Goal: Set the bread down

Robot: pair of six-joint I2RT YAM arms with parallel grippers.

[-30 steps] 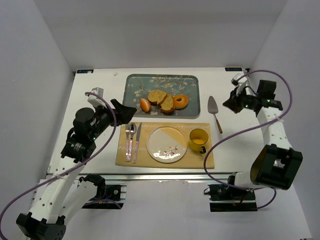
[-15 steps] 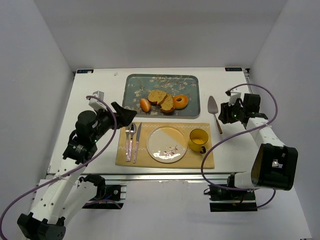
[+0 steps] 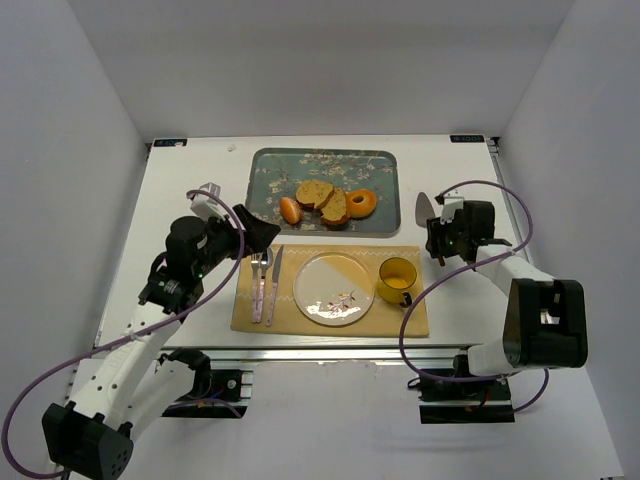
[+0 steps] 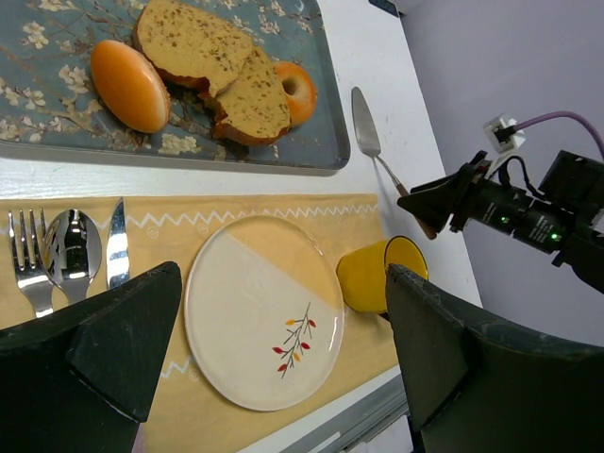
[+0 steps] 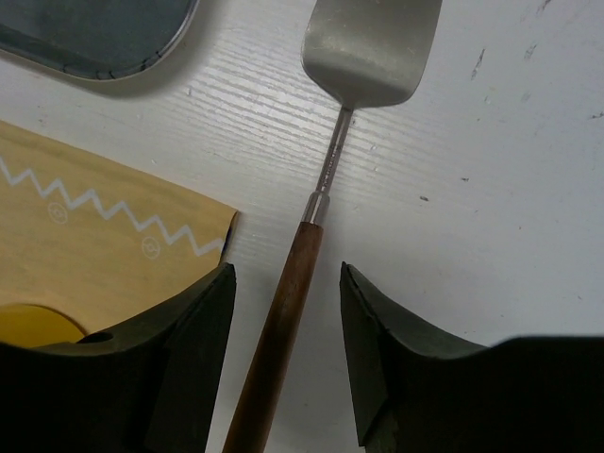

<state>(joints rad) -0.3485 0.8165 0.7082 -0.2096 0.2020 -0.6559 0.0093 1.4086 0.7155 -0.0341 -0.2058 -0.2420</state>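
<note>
Since the earlier frames the right arm has swung in from the right edge of the bench (image 3: pixel 190 190), and the right fingers (image 3: pixel 437 238) now sit over the cake server (image 3: pixel 424 207). The left arm has shifted slightly toward the centre, bringing the left fingers (image 3: pixel 252 232) to the near left corner of the tray (image 3: pixel 265 170).

The bread (image 3: pixel 362 203), a glossy golden ring, lies on the tray at the right end of the row of food. Its left side is touching, and partly hidden by, the nearer of two brown slices (image 3: pixel 325 197). An orange oval roll (image 3: pixel 290 210) lies at the left end of the row.

The left fingers are spread wide with nothing between them. They hang above the fork (image 3: pixel 256 285), spoon (image 3: pixel 264 262) and knife (image 3: pixel 276 280) on the yellow placemat (image 3: pixel 300 325). The bread is well apart from them, beyond the slices and to their right.

The right fingers are parted and straddle the server's brown handle; in the right wrist view bare bench shows on both sides of the handle. The bread lies to their left across the tray rim, near but untouched.

A plate (image 3: pixel 333 288) and a yellow cup (image 3: pixel 397 280) stand on the placemat, just in front of the tray.
</note>
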